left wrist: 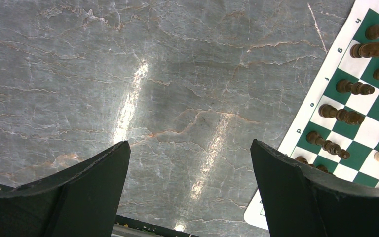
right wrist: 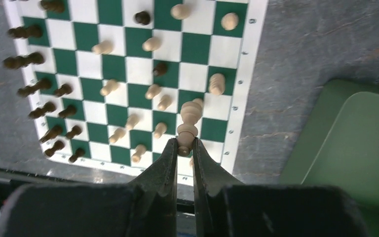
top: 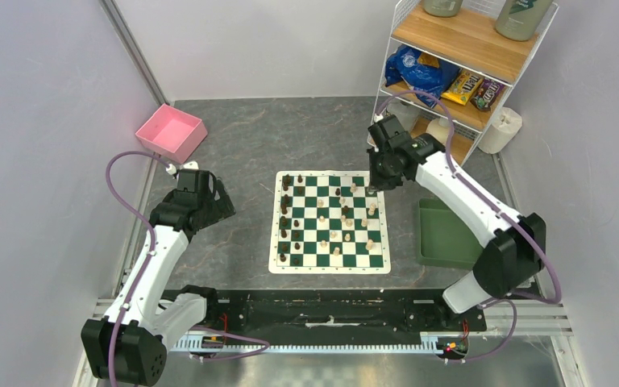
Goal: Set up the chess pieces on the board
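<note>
**Right arm grips a pale piece over the board's far right corner; left arm idle**

Right arm: reaches forward from its base at the near edge of the tabletop [top: 242,145], elbow raised near the right edge, forearm angled in toward the middle. The right gripper [right wrist: 185,145] points down over the far right corner of the board [top: 328,266]. Its fingers are clenched on a pale piece [right wrist: 189,121], pinching the end nearest the wrist. The rest of the piece sticks out past the fingertips. It hangs well clear of the board.

Left arm: bent at the elbow along the left edge. The left gripper [left wrist: 190,148] hangs over bare tabletop just left of the board, fingers spread wide and grasping nothing.

Held piece: cream-tan turned wood, slim, with a ringed collar and a wider rounded far end.

Board: green and white checks with a cream border, flat in the middle of the tabletop. The dark pieces [top: 286,218] stand mostly in two files along its left edge, with a few out in the middle. The other pale pieces [top: 346,226] are scattered over the middle and right half.

Surroundings: a green tray [top: 443,234] sits just right of the board, a pink bin [top: 171,131] sits toward the far left corner, and a wire shelf [top: 451,48] stands past the far right corner.
</note>
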Controlling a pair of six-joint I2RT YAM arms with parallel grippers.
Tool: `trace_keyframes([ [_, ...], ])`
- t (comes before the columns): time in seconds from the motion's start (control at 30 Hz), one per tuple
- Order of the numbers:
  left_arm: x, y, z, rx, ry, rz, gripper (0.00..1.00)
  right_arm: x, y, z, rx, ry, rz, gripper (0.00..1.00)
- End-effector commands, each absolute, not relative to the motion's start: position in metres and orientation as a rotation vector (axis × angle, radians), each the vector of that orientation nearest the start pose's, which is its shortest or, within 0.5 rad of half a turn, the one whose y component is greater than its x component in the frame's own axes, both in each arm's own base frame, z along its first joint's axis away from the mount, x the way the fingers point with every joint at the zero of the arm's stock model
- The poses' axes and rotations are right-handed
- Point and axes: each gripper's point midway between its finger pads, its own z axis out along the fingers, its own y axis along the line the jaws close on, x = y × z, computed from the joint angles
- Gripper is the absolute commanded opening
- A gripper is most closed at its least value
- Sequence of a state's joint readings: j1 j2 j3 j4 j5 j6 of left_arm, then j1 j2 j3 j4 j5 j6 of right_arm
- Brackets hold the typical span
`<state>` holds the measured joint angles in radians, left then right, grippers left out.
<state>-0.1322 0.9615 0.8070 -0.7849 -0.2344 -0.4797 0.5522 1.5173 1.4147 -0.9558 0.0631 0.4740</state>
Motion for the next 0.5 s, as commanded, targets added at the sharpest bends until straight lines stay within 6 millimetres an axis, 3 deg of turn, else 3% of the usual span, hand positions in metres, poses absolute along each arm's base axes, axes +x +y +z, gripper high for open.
trace_keyframes([
  [0.0,0.246,-0.007,0.146,-0.499,2.372,0.035,0.99,0.317,0.173,0.16,-0.069,2.675,0.222,0.11],
  [0.2,0.245,-0.008,0.145,-0.496,2.375,0.036,1.0,0.341,0.155,0.128,0.009,2.723,0.208,0.11],
  [0.47,0.245,-0.006,0.145,-0.502,2.373,0.047,1.0,0.354,0.146,0.096,0.036,2.784,0.179,0.11],
])
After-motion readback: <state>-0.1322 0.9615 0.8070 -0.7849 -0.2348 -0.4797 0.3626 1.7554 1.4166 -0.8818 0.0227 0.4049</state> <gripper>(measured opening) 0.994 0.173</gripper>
